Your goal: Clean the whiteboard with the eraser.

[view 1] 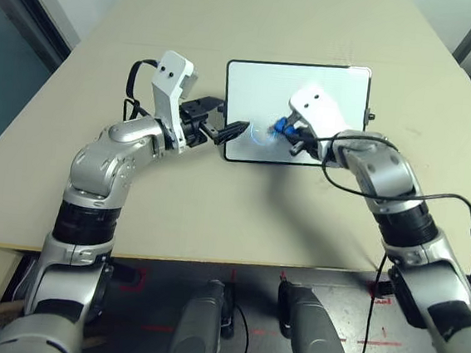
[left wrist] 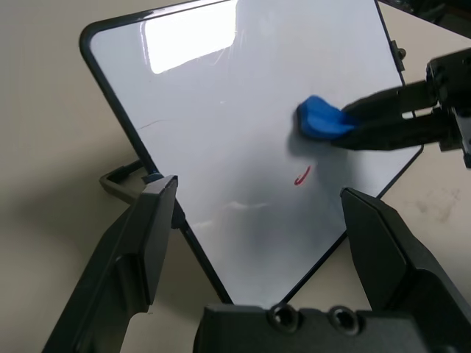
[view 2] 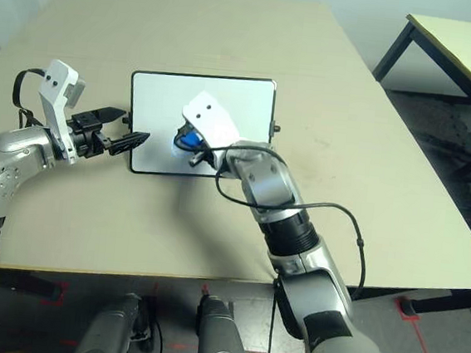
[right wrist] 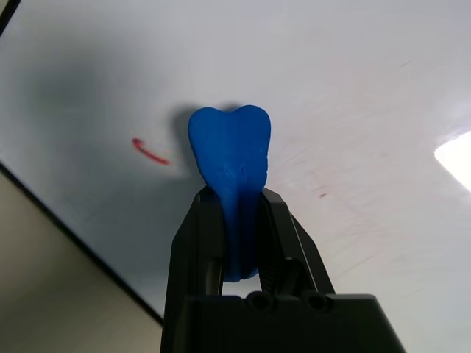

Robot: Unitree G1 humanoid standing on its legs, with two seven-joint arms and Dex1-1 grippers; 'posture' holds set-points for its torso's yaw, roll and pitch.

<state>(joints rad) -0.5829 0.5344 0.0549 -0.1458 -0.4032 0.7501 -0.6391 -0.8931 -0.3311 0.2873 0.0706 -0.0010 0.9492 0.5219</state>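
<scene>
Eraser [right wrist: 229,154] sits pinched between the right gripper's [right wrist: 239,198] fingers, over the whiteboard [left wrist: 243,147]; a short red pen stroke [right wrist: 151,152] lies toward nine o'clock of it in the right wrist view. Left gripper's [left wrist: 261,187] fingers are spread.

the blue eraser [view 1: 284,127] is over the whiteboard [view 1: 261,87].

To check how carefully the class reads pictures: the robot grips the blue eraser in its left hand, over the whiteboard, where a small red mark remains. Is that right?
Not quite: the right wrist view shows the blue eraser gripped in the right hand. The whiteboard and small red mark are as stated.
</scene>
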